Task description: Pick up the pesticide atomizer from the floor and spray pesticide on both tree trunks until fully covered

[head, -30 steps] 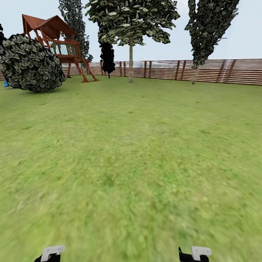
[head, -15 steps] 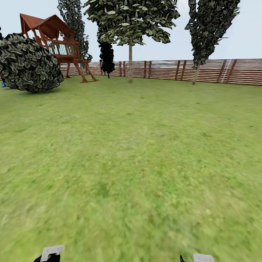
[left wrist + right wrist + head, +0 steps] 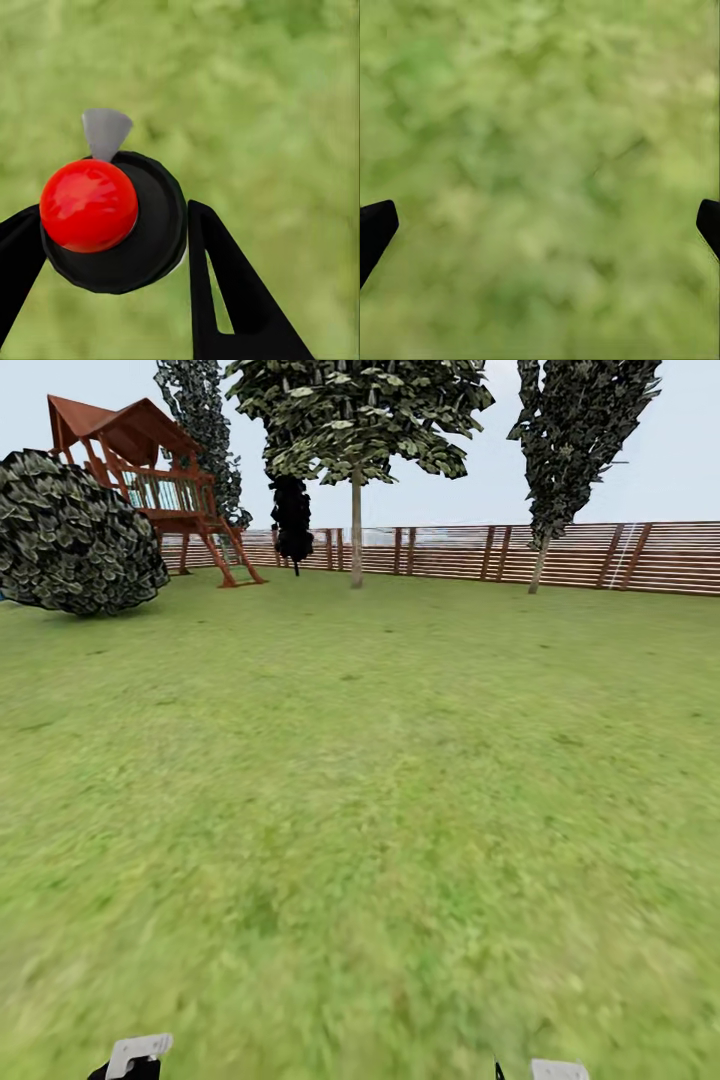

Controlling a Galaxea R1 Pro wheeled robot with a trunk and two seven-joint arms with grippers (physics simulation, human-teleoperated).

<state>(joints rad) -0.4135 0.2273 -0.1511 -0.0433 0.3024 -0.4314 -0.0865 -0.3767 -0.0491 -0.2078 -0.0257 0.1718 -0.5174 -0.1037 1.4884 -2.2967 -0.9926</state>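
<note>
A wide, softly blurred green lawn (image 3: 360, 810) is spread from the near edge to a brown horizontal-slat fence (image 3: 600, 555) at the far side. Against that fence several trees are seen, among them one with a straight pale trunk (image 3: 356, 540) under a broad ragged crown, slightly left of centre, and a second (image 3: 580, 430) at the far right, narrow and dark-leaved, its thin trunk leaning and its top cut off by the frame. A round, densely leafed bush (image 3: 75, 535) is planted at the far left, partly covering a red-brown wooden play tower (image 3: 150, 470) with a pitched roof and slanted legs. In the left wrist view the pesticide atomizer (image 3: 112, 217) is gripped by the left gripper (image 3: 112, 247): a glossy red dome on a round matte-black cap, with a small grey wedge-shaped nozzle at its edge, clamped between two black tapered fingers (image 3: 225, 285); its body below the cap is hidden. The right gripper (image 3: 540, 217) is spread wide over blurred grass with nothing between its black tips, which are cut off at the frame edges. In the head view, only pale grey and black slivers of both arms are glimpsed at the near edge.
</note>
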